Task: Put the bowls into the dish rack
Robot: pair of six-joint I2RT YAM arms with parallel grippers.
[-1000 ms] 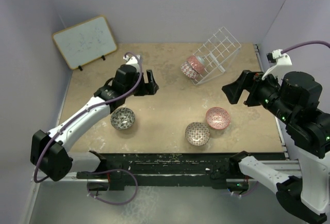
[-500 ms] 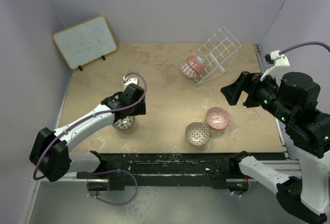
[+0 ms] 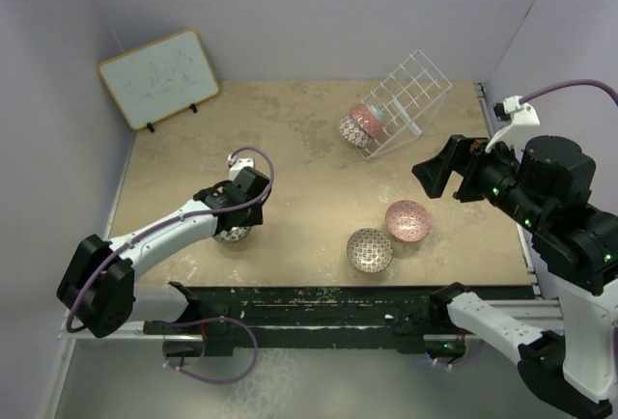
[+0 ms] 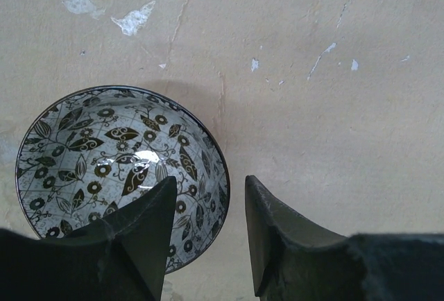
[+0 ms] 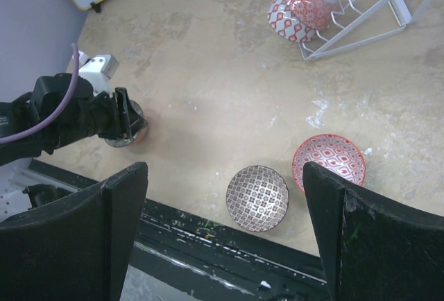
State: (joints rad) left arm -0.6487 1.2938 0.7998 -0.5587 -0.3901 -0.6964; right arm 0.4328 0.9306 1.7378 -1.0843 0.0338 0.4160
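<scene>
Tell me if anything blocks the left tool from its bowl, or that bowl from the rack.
Nothing visible. The open left tool straddles the rim of the floral bowl; only bare table lies between bowl and dish rack, whose near end holds two bowls.

The bowl (image 4: 104, 155) at the left claw (image 4: 209, 200) is glazed ceramic, glossy enough to catch a spot of light. The claw's fingers (image 4: 284, 238) look like matt black plastic. The worktop (image 4: 326, 93) is matt and stone-like, flecked with pale chips. The rack (image 3: 413, 91) is thin white-coated wire.
</scene>
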